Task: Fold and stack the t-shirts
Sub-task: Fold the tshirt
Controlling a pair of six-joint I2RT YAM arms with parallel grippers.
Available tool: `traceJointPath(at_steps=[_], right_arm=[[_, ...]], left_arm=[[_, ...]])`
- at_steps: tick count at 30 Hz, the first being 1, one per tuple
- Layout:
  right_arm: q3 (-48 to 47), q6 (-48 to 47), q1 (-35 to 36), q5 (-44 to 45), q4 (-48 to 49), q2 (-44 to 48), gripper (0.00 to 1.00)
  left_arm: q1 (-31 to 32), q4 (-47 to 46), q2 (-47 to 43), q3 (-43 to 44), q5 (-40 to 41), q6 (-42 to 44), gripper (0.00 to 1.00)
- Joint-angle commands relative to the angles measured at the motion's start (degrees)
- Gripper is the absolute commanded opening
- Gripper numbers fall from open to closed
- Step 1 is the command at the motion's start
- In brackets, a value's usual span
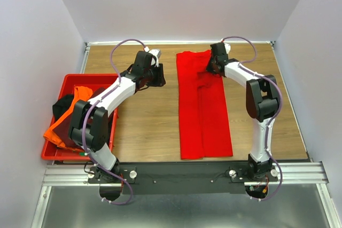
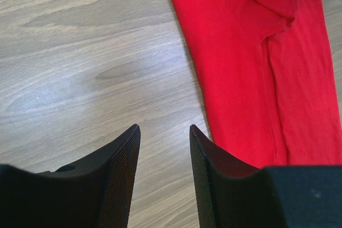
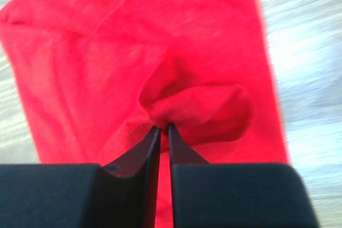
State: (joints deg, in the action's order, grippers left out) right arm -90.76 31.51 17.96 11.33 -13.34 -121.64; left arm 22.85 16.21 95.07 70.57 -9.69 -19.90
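The right gripper (image 3: 163, 127) is clamped on a pinch of the red t-shirt (image 3: 133, 52), which bunches up just in front of it. The left gripper (image 2: 164, 127) hangs with jaws apart, the shirt's edge just beside it. Better it grips that edge too, so both lift evenly.

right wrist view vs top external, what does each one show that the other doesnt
Only right wrist: the right gripper shut on a raised fold of the red t-shirt. Only top external: the whole shirt folded long, the left gripper beside it, the red crate holding an orange t-shirt and black cloth. Both: the red t-shirt on the wooden table.
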Motion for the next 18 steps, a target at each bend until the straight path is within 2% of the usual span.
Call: traceJointPath(at_steps=[1,8,14,16,17,18], right_arm=[[-1.87,0.57,-2.31,1.32,-0.72,-0.96,0.14],[-3.46,0.05,-6.26,-0.87,-0.72,-2.81,0.10],[-6.44,-0.30,-9.69,-4.20,-0.72,-5.36,0.12],[-5.83,0.05,-10.22,-4.57,-0.72,-4.75,0.27],[-5.22,-0.13,-10.31,-4.57,-0.63,-4.22,0.38],[-4.61,-0.22,-10.40,-4.48,-0.54,-3.17,0.41]], left_arm=[[-0.26,-0.56,0.29,0.10,-0.06,0.56,0.50],[-0.26,-0.56,0.91,0.10,-0.41,0.56,0.50],[-0.18,-0.56,1.17,0.01,-1.29,0.30,0.50],[-0.18,-0.56,1.17,0.01,-1.38,0.30,0.50],[-0.18,-0.56,1.26,0.01,-1.47,0.30,0.50],[-0.09,-0.48,1.35,0.10,-1.47,0.30,0.50]])
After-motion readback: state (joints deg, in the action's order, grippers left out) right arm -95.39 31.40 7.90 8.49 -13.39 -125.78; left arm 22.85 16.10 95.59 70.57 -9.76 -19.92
